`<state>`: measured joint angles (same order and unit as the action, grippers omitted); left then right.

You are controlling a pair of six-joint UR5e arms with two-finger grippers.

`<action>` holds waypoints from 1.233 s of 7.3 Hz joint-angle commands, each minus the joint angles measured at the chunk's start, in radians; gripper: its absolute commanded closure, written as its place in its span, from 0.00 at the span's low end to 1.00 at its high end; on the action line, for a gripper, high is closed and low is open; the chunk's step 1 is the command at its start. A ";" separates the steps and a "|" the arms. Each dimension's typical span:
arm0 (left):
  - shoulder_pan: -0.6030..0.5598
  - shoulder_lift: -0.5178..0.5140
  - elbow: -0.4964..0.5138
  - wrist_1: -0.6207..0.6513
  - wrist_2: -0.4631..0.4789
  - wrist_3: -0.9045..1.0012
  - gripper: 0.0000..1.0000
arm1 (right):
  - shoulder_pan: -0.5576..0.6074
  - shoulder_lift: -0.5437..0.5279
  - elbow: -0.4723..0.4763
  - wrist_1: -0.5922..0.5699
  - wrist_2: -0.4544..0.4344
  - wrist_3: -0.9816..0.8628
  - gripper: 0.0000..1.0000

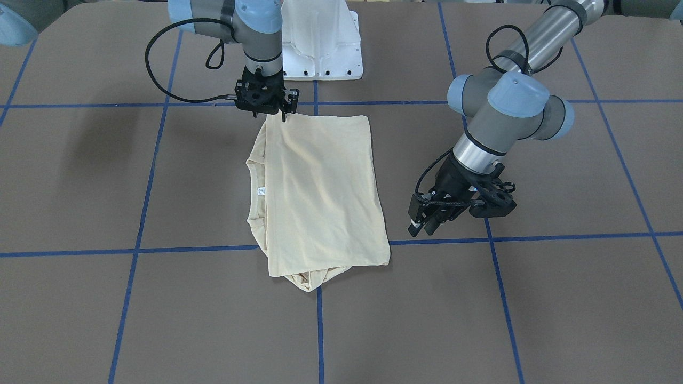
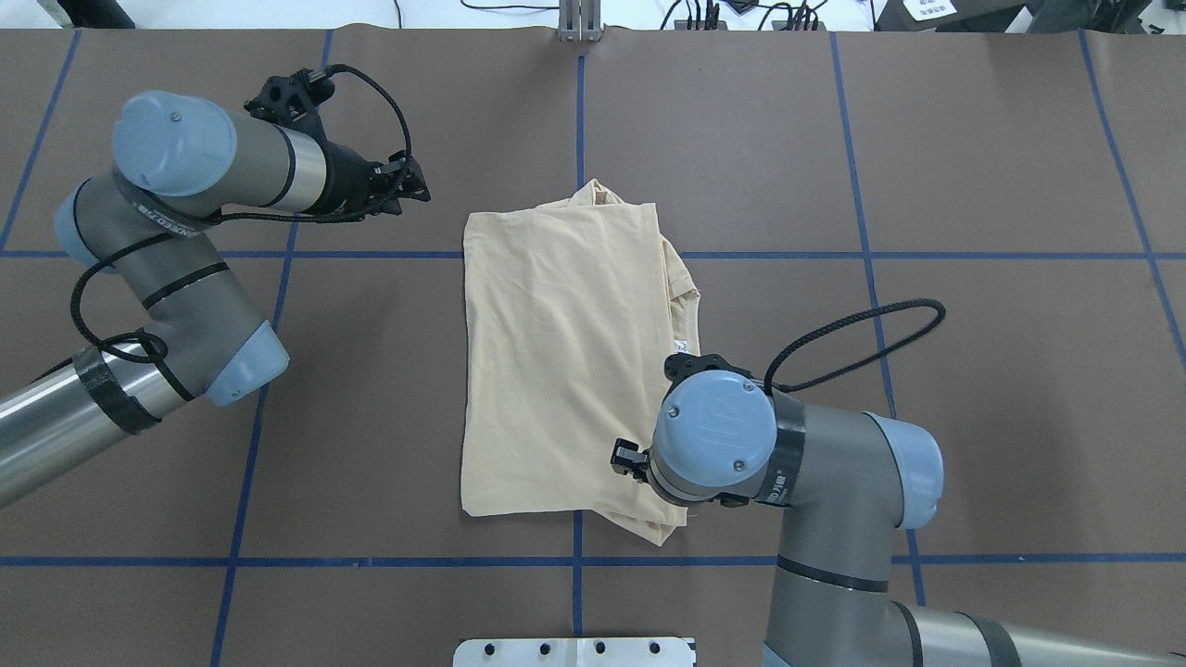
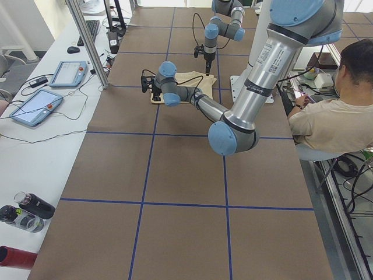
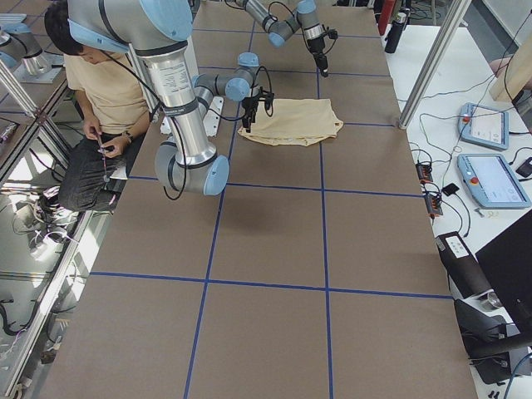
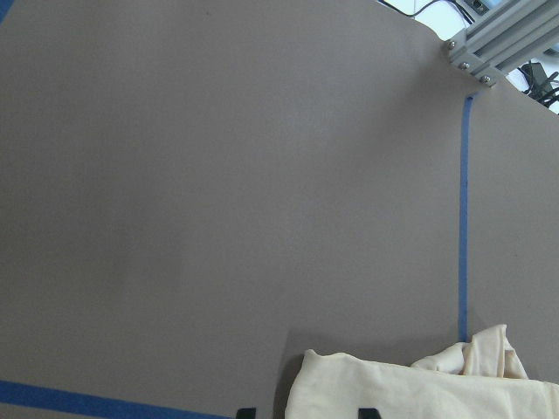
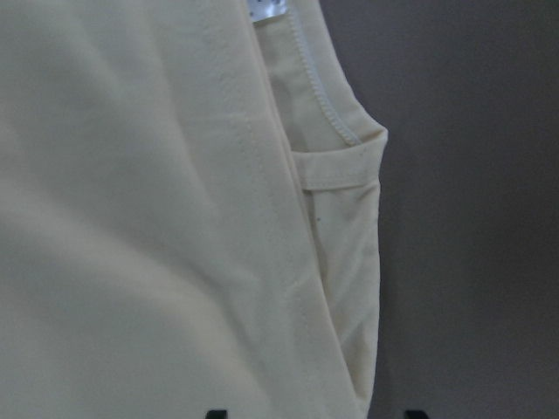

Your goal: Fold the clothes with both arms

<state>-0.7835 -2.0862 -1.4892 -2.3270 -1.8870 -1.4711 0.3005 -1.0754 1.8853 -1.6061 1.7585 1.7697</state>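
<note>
Lying on the table: the T-shirt [image 2: 556,352], cream-yellow, is folded into a tall rectangle with its plain side up, at the middle of the brown table [image 2: 973,371].
Collar side: the ribbed collar [image 1: 251,189] and the small white neck label [image 1: 261,191] show along the edge on the robot's right, under the top layer.
Far end: a bunch of cloth [image 1: 309,280] pokes out from under the fold at the end away from the robot.
Right gripper: the right gripper [image 1: 269,106] points straight down at the shirt's near corner on the robot's right. In the wrist view its fingers [image 6: 412,414] stand apart with cloth showing between them, so they grip nothing.
Left gripper: the left gripper [image 1: 424,224] hangs tilted over bare table, off the shirt's left edge near its far corner. Its fingers [image 5: 368,414] are spread and hold nothing.
Table markings: blue tape lines [image 1: 320,330] form a grid, and one runs under the shirt.
Robot base: the white pedestal [image 1: 323,48] stands just behind the shirt.
Beside the table: a seated person [image 3: 326,116] is next to the base.
</note>
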 commanded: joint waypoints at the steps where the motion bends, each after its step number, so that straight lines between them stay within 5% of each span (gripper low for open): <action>1: 0.001 0.000 0.001 0.000 0.000 0.002 0.51 | -0.001 -0.101 0.005 0.288 -0.068 0.472 0.30; 9: 0.001 0.000 0.001 0.000 0.002 0.002 0.51 | -0.057 -0.127 -0.008 0.279 -0.143 0.600 0.36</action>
<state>-0.7824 -2.0862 -1.4880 -2.3270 -1.8853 -1.4695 0.2443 -1.2003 1.8788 -1.3257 1.6146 2.3710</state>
